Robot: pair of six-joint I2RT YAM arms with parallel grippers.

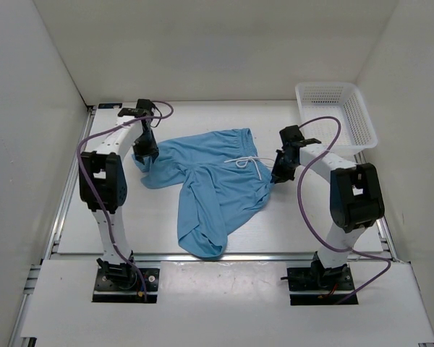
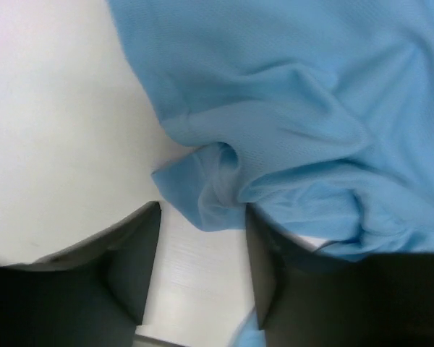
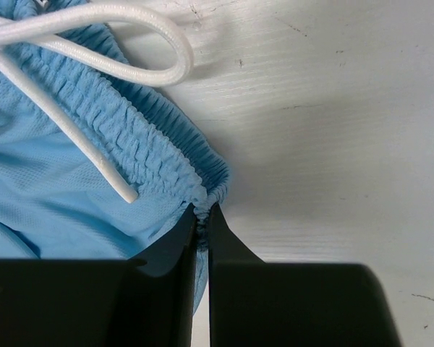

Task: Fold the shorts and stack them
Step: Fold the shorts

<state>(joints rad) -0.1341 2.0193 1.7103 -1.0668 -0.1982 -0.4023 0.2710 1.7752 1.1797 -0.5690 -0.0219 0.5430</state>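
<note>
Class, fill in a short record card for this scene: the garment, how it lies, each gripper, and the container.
garment: light blue shorts with a white drawstring
lie: unfolded and rumpled on the table
left gripper: open, above the shorts' left edge, nothing between its fingers
right gripper: shut on the end of the elastic waistband
container: white mesh basket, far right corner, apart from the shorts

No legible text, label, brand, number or sign is present on the shorts [image 1: 210, 195], basket [image 1: 358, 123] or table [image 1: 296, 228].
</note>
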